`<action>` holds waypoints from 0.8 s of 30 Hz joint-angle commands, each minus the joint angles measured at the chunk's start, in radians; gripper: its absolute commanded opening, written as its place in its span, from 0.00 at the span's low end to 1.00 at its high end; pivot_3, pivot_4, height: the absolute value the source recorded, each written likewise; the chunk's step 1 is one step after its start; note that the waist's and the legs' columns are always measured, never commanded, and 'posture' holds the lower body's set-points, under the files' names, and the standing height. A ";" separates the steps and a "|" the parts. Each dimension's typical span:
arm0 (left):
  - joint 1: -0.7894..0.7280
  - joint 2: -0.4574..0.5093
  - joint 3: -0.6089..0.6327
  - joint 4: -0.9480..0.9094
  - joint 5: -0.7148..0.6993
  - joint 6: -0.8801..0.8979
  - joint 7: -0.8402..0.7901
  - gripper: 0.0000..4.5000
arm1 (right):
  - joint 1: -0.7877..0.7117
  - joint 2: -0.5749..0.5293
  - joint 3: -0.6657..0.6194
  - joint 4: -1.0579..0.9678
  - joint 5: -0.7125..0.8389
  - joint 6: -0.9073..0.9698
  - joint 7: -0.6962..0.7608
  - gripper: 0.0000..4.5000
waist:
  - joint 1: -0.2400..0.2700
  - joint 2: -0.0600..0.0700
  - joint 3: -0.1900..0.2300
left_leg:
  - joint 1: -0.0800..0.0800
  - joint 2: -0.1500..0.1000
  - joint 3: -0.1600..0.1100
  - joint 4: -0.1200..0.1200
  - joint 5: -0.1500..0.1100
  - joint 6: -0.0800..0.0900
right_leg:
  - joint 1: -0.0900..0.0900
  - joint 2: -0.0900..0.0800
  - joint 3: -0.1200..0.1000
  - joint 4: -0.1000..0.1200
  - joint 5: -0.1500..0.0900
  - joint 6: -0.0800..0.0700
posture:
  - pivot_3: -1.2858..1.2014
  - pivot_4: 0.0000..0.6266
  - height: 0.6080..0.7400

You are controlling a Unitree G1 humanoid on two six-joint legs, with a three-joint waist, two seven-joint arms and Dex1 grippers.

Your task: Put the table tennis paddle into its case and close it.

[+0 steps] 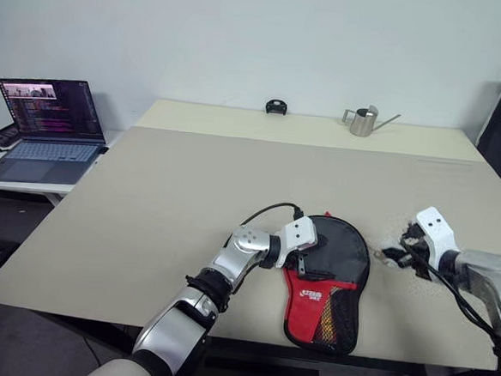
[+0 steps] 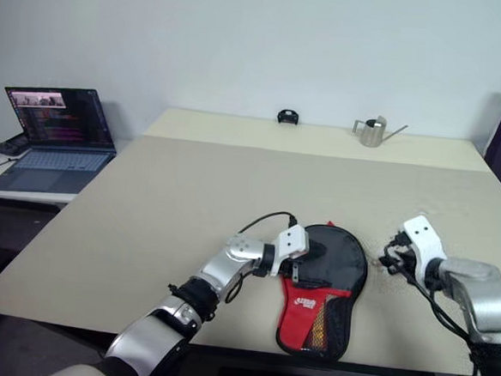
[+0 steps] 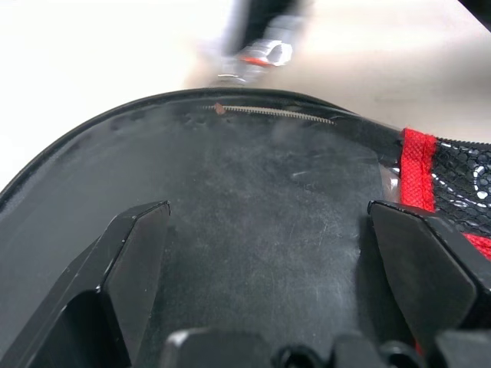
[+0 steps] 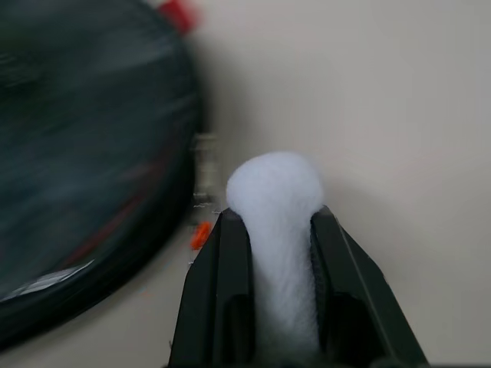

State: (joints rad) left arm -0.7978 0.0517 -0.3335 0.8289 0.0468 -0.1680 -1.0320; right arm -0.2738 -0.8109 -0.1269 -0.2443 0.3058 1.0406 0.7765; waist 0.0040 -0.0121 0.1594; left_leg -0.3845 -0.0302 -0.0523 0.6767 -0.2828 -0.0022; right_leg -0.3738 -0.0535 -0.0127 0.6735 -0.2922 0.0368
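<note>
Zipping the case [image 1: 330, 275] shut was, as I judged it, the step in hand. It lay flat near the front edge of the table [image 1: 189, 201], black round part away from me, red panel with the white logo and mesh pocket toward me. I could not see the table tennis paddle itself; from the full, rounded lie of the pouch I took it to be inside, though that was a guess.

My left gripper [image 3: 265, 253] rested over the black face of the case with its fingers spread wide, holding nothing, more pinning the fabric than gripping it. A short run of zipper teeth showed along the far rim.

My right gripper [image 4: 272, 230] sat just off the case's right edge, its fingers pinched on a white, fuzzy-looking ball [image 4: 275, 199], which I took to be the zipper pull on its cord.

How much of the rim was closed I could not tell. The next move, I reckoned, called for drawing that pull along the curve of the rim while my left held the case still.
</note>
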 commanded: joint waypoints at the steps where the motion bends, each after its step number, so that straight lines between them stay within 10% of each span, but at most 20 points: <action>1: 0.048 0.006 -0.066 0.081 0.074 0.022 -0.009 1.00 | 0.066 -0.050 -0.068 -0.146 0.094 0.095 0.041 0.10 | 0.000 -0.001 0.000 | 0.001 0.000 0.000 0.000 -0.001 0.001 | 0.002 0.000 0.000 -0.001 0.000 0.000 | 0.52 0.24 1.00; 24: 0.055 -0.023 -0.078 0.072 0.078 0.025 -0.009 1.00 | 0.545 -0.208 -0.099 -0.544 0.398 0.064 0.208 0.09 | 0.024 -0.007 -0.003 | 0.002 -0.002 -0.002 -0.001 -0.005 0.006 | 0.009 -0.001 -0.003 -0.013 -0.002 0.005 | 0.52 0.24 1.00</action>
State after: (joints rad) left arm -0.7878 0.0184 -0.3502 0.8312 0.0559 -0.1689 -1.0370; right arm 0.2545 -1.0187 -0.2499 -0.7293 0.6501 1.1043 0.9613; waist 0.0281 -0.0188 0.1568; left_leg -0.3819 -0.0321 -0.0545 0.6757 -0.2880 0.0040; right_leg -0.3642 -0.0546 -0.0157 0.6607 -0.2942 0.0418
